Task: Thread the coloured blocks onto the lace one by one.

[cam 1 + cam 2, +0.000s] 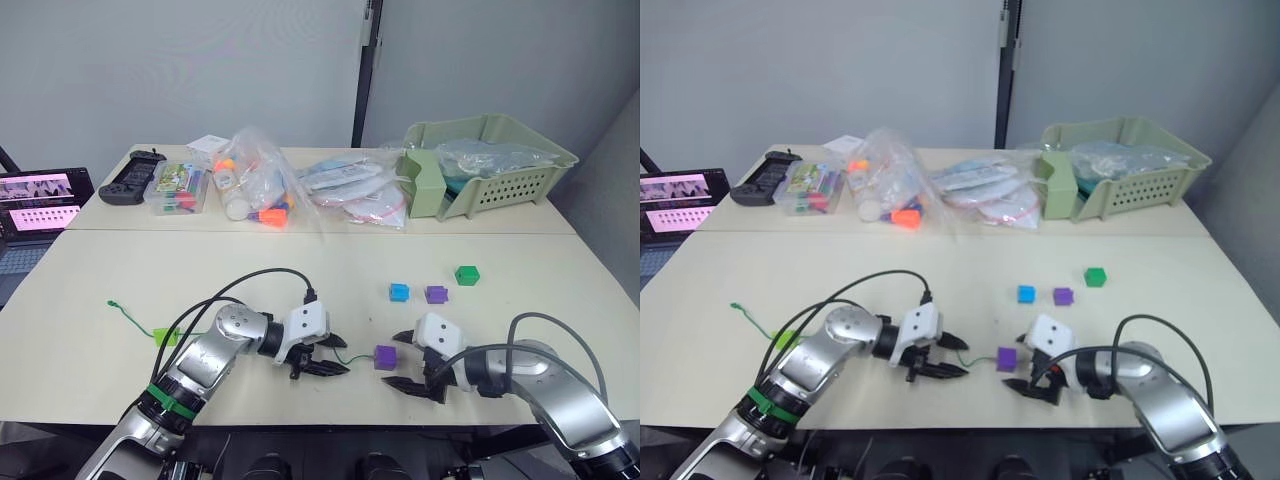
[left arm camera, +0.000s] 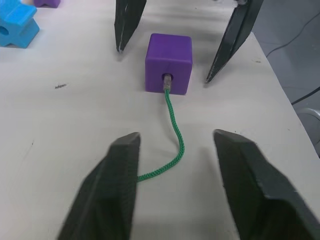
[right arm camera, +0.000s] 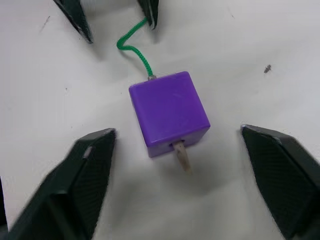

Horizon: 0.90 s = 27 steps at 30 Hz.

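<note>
A purple block lies near the table's front edge with the green lace running into its hole. The lace's pale tip sticks out of the block's far side. My left gripper stands open just left of the block, with the cord lying loose between its fingers. On the block's right, my right gripper is open and straddles the block without touching it. Further back lie a blue block, a second purple block and a dark green block. A lime green block sits on the lace at the left.
Along the back stand a green basket, clear bags of toys, a clear box and a black controller. A laptop is at the far left. The table's front edge is close below both grippers.
</note>
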### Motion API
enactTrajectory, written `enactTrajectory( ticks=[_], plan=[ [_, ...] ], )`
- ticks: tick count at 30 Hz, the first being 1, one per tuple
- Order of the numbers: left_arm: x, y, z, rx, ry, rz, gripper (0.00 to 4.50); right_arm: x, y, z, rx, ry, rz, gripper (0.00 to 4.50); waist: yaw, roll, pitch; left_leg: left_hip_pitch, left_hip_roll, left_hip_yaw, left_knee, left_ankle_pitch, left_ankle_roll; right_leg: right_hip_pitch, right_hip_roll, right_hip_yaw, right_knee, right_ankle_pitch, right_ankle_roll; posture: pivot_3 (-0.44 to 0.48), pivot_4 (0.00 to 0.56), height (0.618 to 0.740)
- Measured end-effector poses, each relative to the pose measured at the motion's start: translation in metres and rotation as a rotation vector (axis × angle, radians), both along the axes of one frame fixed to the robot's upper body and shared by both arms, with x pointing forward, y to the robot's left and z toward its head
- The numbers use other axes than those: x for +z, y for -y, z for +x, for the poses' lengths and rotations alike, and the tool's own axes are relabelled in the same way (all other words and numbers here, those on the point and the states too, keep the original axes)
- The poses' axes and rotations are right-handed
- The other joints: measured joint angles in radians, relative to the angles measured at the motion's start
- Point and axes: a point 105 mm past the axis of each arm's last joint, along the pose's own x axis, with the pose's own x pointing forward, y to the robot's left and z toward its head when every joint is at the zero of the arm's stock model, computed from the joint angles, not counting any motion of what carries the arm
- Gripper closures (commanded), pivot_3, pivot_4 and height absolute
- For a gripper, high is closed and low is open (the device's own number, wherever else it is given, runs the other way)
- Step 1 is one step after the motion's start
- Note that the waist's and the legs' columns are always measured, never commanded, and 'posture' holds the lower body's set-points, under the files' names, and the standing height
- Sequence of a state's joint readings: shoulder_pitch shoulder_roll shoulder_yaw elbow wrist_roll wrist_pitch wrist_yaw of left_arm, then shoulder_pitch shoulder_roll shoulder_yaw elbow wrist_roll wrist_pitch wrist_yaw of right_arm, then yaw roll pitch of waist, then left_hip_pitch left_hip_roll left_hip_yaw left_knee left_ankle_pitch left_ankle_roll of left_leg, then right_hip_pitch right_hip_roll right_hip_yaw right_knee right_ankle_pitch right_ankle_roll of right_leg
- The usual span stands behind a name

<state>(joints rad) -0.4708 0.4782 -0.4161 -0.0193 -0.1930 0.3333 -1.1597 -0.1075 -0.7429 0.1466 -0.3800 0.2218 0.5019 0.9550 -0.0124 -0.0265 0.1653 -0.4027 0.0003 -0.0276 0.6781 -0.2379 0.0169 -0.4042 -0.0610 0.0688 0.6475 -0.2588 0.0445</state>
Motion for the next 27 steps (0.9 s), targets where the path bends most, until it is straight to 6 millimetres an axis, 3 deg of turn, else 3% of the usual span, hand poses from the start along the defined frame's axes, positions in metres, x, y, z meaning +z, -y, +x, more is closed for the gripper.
enactTrajectory(
  ticks=[3,6,15,27],
  plan=[
    [0.000,0.004,0.000,-0.002,0.002,-0.006,4.40,0.001,-0.003,0.000,0.011,0.006,0.020,2.55,0.001,0.000,0.000,0.000,0.000,0.000,0.000,0.000,0.000,0.000,0.000,0.000,0.000,0.000,0.000,0.000,0.150,0.740],
    [-0.001,0.003,0.001,0.009,0.008,0.002,4.50,-0.001,-0.002,0.001,0.009,0.003,0.023,3.35,0.000,0.000,0.000,0.000,0.000,0.000,0.000,0.000,0.000,0.000,0.000,0.000,0.000,0.000,0.000,0.000,0.150,0.740],
    [-0.001,0.010,0.003,0.028,0.036,0.001,4.50,-0.002,-0.003,0.001,0.019,0.004,0.028,3.34,0.000,0.000,0.000,0.000,0.000,0.000,0.000,0.000,0.000,0.000,0.000,0.000,0.000,0.000,0.000,0.000,0.150,0.740],
    [-0.006,0.036,0.006,-0.023,0.081,0.020,4.50,0.000,-0.009,0.002,0.047,0.004,0.000,3.34,-0.002,0.000,0.000,0.001,0.000,0.000,0.000,0.000,0.000,0.000,0.000,0.000,0.000,0.000,0.000,0.000,0.150,0.740]
  ],
)
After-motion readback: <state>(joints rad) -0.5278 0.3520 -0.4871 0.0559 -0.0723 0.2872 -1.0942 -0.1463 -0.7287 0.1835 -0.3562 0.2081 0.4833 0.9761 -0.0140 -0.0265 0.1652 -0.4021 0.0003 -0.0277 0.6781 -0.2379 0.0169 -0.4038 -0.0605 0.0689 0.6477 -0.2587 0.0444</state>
